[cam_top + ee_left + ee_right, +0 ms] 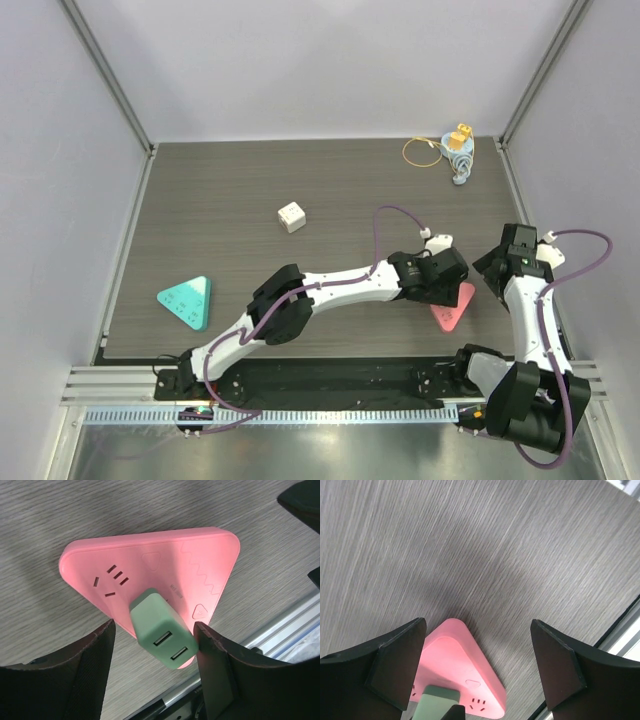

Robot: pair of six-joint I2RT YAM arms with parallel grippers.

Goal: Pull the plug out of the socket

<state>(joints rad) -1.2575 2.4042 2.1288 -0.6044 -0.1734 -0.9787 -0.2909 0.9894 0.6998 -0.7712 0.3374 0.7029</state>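
Okay, left gripper (154, 630) straddles sage-green boxy plug (159, 642), fingers apart; right gripper (477, 625) gapes wide. Clamp squarely, pull straight off pink triangular socket (150, 550).

A dark grey-brown wood-grain table (300, 180) forms the floor of the enclosure, its grain running left to right in the top view. Plain white panel walls (330, 60) close it in at the back and on both sides, meeting at slanted silver metal corner posts (108, 75). Along the near edge lies a ribbed aluminium rail (110, 380), with a white slotted strip (330, 413) in front of it. The light is soft and even, casting only faint shadows.
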